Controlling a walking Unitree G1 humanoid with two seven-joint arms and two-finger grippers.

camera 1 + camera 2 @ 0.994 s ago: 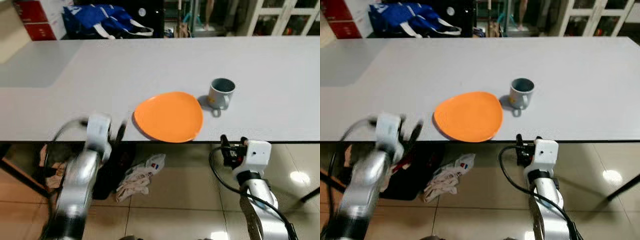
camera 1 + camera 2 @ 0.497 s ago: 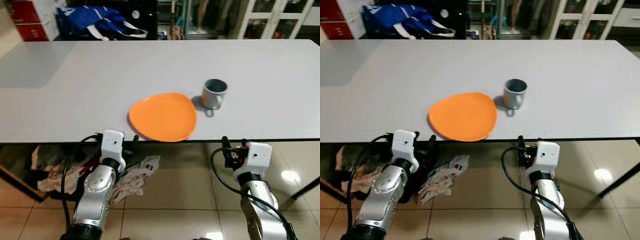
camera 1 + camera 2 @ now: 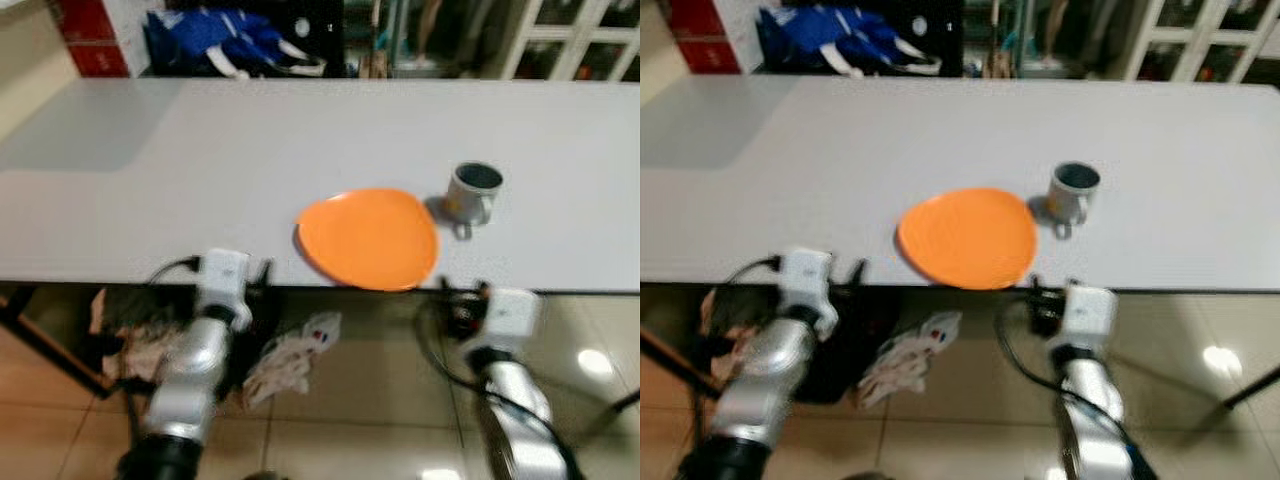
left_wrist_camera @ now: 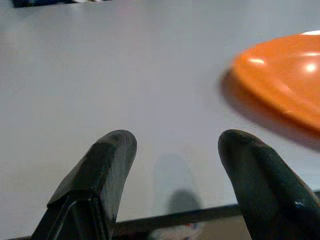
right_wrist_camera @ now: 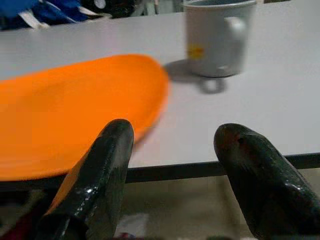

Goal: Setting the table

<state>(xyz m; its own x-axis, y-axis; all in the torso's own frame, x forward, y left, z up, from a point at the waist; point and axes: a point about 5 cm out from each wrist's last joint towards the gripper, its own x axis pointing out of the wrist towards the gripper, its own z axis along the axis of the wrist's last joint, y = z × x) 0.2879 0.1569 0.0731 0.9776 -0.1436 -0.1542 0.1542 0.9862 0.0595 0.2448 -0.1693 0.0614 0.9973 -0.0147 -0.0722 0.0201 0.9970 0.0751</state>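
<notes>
An orange plate lies on the white table close to its front edge. Just to its right and a little further back stands a grey mug, handle toward me. My left gripper is open at the table's front edge, left of the plate, with nothing between its fingers. My right gripper is open just below the front edge, before the plate's right side and the mug. Both arms, left and right, sit low before the table.
A blue bag and red boxes are beyond the table's far edge, with white glass-door cabinets at the back right. Crumpled cloth and dark things lie on the tiled floor under the table.
The camera has swung and the picture is now blurred. My left arm, a blur a second ago, has settled at the table's front edge. Plate and mug stay put.
</notes>
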